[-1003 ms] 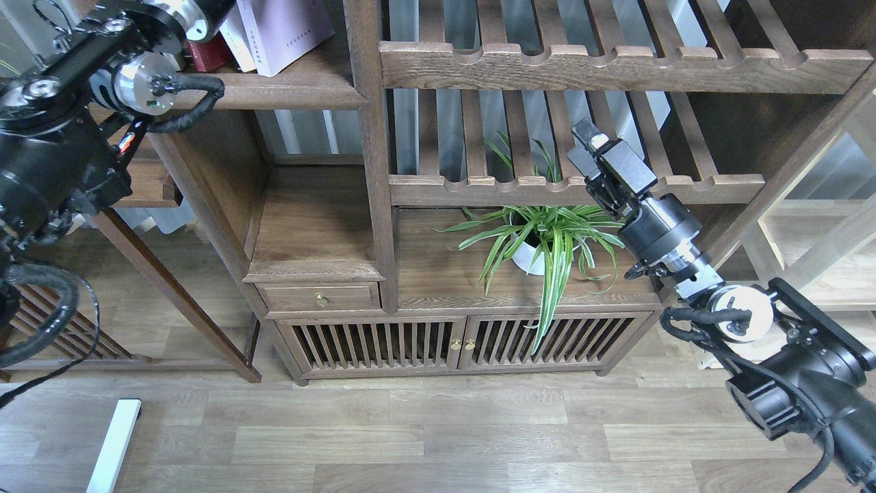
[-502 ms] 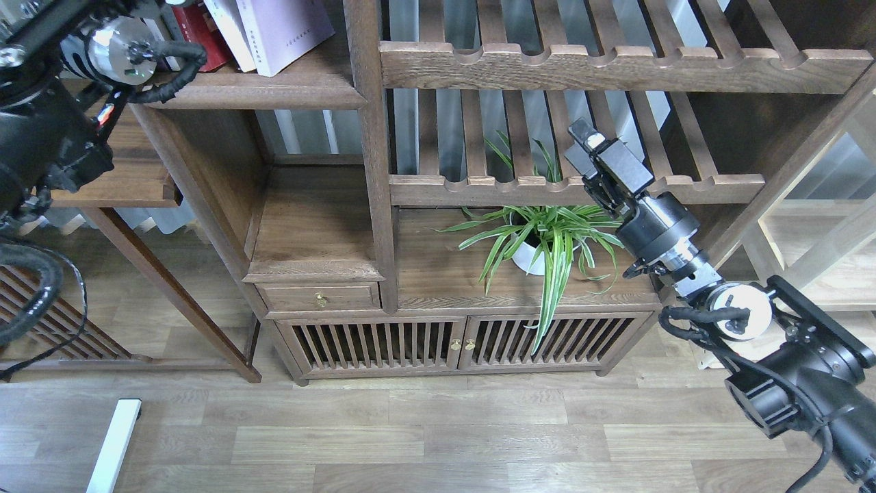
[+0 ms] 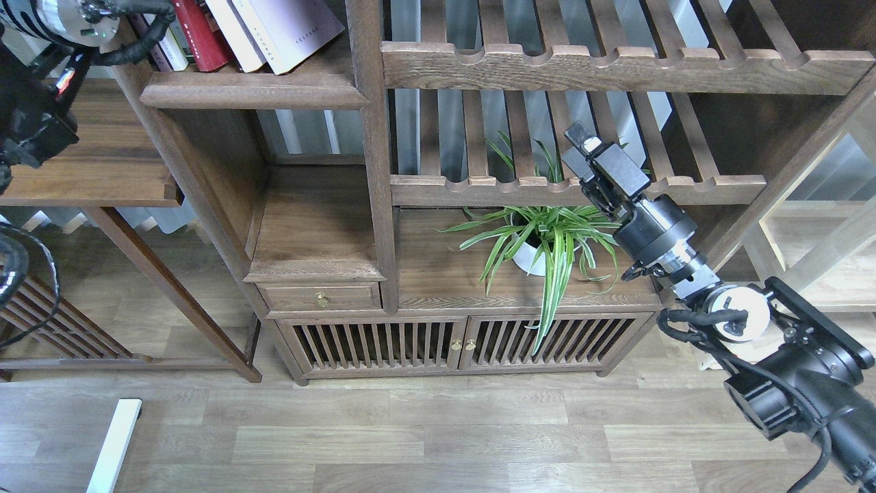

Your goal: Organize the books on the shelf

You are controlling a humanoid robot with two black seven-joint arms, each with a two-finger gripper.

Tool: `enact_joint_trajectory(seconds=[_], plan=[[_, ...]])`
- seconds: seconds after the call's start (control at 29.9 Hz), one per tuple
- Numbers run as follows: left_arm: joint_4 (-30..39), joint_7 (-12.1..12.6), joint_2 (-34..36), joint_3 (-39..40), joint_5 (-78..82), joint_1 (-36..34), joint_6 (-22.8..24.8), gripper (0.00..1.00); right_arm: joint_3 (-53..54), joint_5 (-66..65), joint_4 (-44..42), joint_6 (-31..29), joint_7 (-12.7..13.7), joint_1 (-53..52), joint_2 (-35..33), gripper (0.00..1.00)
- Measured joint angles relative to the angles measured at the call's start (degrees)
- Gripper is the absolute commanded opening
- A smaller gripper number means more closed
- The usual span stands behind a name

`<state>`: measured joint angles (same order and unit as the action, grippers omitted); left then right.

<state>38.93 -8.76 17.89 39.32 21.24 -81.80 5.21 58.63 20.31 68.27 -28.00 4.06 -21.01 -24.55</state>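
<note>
Several books [image 3: 239, 31] are leaning together on the dark wooden shelf [image 3: 253, 92] at top left, among them a dark red one, a white one and a pale lavender one. The right claw [image 3: 582, 145] is hanging before a slatted rack [image 3: 575, 186], just above a potted spider plant [image 3: 540, 239] on the cabinet top.

1. You are looking at the shelf [image 3: 253, 89], a dark walnut-brown plank with a rounded moulded front edge, sitting at the upper left of the bookcase.
2. The dark red book [image 3: 200, 34] is standing on it, leaning; the white book [image 3: 233, 31] is leaning just beside it on the right.
3. The pale lavender-white book [image 3: 291, 31] is tilting furthest right, its cover facing you.
</note>
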Motion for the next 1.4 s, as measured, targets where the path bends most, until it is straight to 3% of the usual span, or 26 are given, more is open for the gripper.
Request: enact_joint_trajectory(seconds=[0.3,0.5,1.07,1.24,1.4], plan=[[7.06,-0.36,0.44,0.7,-6.44,3.07,0.05,0.59,0.44,-0.35,-0.24,0.0,-0.09,0.32,-0.09,0.91],[12.02,-0.22,4.27,-0.26,-6.85,3.52,0.4,0.67,0.76,-0.43,-0.25,0.0,-0.03,0.36,-0.15,0.91],[31.46,-0.96,17.01,4.28,-7.15,10.01,0.76,0.7,0.88,-1.62,-0.25,0.0,-0.02,1.3,-1.28,0.93],[36.91,-1.14,16.98,9.77,-7.46,13.68,1.18,0.79,0.88,-2.88,-0.25,0.0,-0.02,1.32,-2.74,0.93],[39.36,-2.54,13.57,13.79,-11.92,17.9,2.37,0.83,0.88,-3.61,0.18,0.0,-0.02,1.01,-3.01,0.94]])
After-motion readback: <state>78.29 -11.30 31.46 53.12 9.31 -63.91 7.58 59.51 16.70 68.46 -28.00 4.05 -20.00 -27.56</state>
